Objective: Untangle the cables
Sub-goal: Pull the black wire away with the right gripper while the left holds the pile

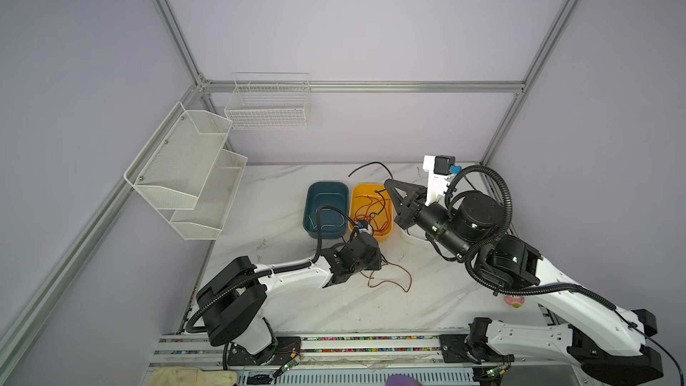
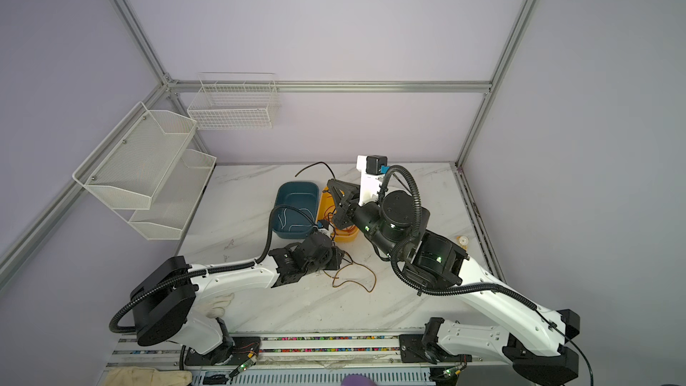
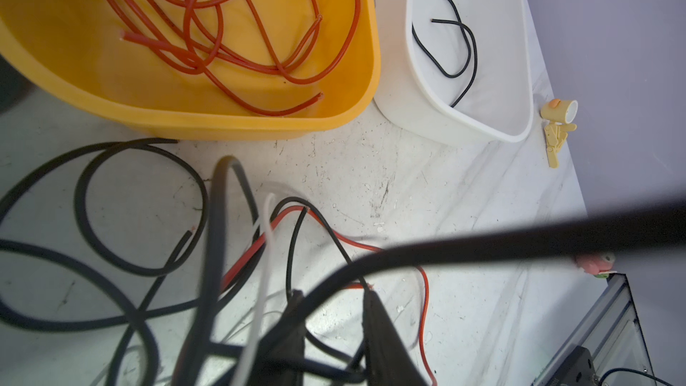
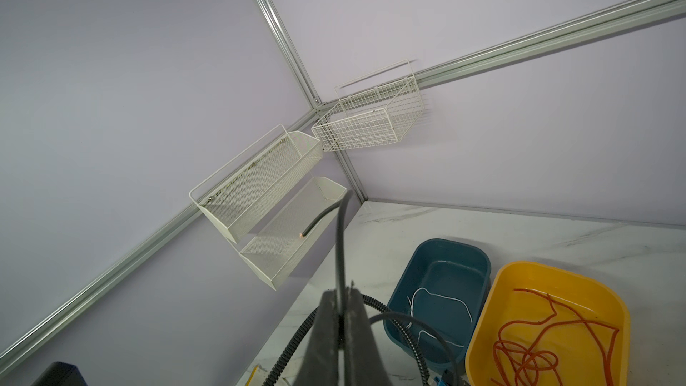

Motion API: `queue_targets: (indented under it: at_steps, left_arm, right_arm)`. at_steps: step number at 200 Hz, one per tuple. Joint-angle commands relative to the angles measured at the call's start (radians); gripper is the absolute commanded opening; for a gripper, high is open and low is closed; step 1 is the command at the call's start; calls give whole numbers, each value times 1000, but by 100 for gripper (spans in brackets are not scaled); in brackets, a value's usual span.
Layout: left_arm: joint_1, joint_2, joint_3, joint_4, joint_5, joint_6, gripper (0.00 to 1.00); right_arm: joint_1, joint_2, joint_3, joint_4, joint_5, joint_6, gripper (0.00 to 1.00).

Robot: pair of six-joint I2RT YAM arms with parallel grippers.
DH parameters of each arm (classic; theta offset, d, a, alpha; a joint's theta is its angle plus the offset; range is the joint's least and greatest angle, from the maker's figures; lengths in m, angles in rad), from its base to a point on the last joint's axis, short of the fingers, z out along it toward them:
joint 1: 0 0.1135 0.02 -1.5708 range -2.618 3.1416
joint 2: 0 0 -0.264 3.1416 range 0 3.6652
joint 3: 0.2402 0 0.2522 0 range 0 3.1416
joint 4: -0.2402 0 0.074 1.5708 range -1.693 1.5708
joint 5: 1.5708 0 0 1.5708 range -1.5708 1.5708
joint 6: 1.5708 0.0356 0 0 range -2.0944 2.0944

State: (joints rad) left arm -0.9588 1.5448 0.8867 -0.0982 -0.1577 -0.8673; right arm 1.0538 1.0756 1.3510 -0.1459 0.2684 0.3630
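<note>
My right gripper (image 4: pixel 339 293) (image 1: pixel 388 181) hangs high over the yellow bin (image 1: pixel 386 236), shut on a black cable (image 4: pixel 339 246) whose free end arcs upward (image 1: pixel 375 163). My left gripper (image 3: pixel 332 293) is low over a tangle of black (image 3: pixel 144 274), red (image 3: pixel 356 241) and white (image 3: pixel 269 224) cables on the table. Its jaws stand a narrow gap apart, with black strands crossing that gap. Red cables (image 3: pixel 208 5) fill the yellow bin. A white cable (image 4: pixel 438 293) lies in the blue bin (image 4: pixel 408 265), and black cables (image 3: pixel 467 38) lie in the white bin (image 3: pixel 464 126).
A loose orange-brown cable (image 1: pixel 404 276) curls on the marble table right of the left wrist. Mesh shelves (image 1: pixel 185 165) and a wire basket (image 1: pixel 267 105) hang on the back-left walls. A small yellow toy (image 3: pixel 557 120) and a pink item (image 1: pixel 514 301) sit near the right edge.
</note>
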Motion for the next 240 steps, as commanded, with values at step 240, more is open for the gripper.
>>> queue_targets:
  at_steps: [240]
  left_arm:
    - [149,-804,-259,-457,218,74,0]
  right_arm:
    - [-275,-17,-32,-117,117,-71,0]
